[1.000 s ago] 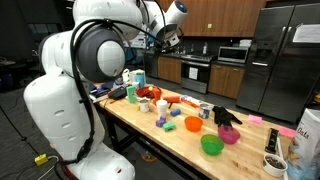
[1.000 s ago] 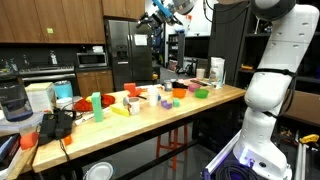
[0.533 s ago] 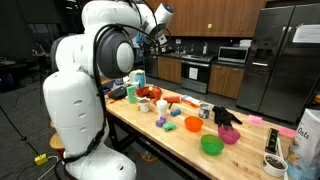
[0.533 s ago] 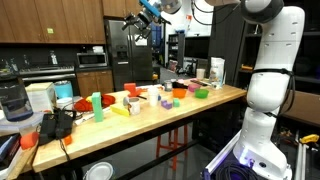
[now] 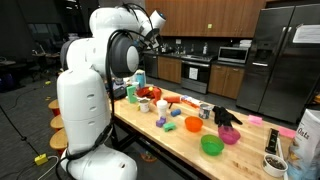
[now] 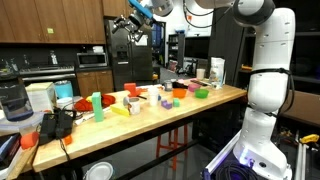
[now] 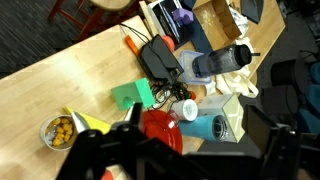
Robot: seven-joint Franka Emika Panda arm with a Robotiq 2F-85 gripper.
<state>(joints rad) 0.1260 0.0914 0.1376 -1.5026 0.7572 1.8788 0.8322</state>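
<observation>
Hovering high above the wooden table [image 7: 60,70], my gripper [image 7: 183,155] stands wide open and empty. Below, left to right: a round bowl [image 7: 60,130] of yellow pieces, a matte green block [image 7: 132,95], a glossy red bowl [image 7: 158,126] at its 5 o'clock, and a blue cylindrical cup [image 7: 205,128]. The white carton [image 7: 232,112] has print too blurred to read.

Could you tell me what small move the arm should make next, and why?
Probably a mostly sideways move, with a slight descent toward the table. The open gripper hangs high above it and touches nothing. In the wrist view the red bowl lies nearest below the jaws, with the green block and blue cup crowded beside it, so coming down gently seems wise.
</observation>
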